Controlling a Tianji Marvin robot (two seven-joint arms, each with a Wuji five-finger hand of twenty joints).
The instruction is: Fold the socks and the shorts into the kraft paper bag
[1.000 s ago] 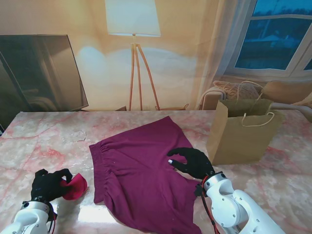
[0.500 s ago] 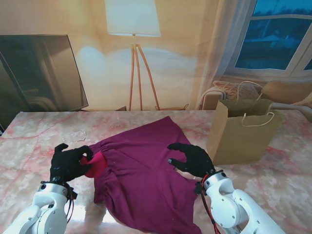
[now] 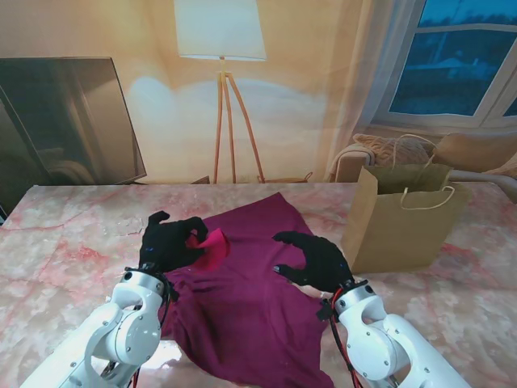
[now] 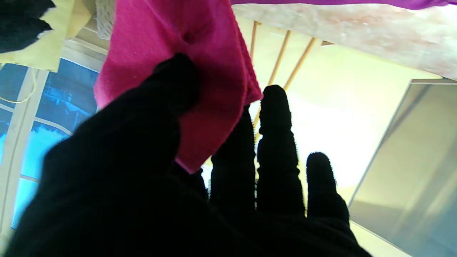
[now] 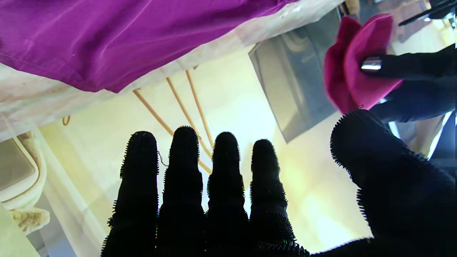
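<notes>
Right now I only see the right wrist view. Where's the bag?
Observer: The bag stands upright, mouth open, on the table, right of the shorts.
Operator: And my right hand?
Observer: The right hand is open over the shorts' right edge, with the bag just to its right.
Operator: How is the sock held?
Observer: The left wrist view shows the left hand pinching the sock between thumb and fingers.
</notes>
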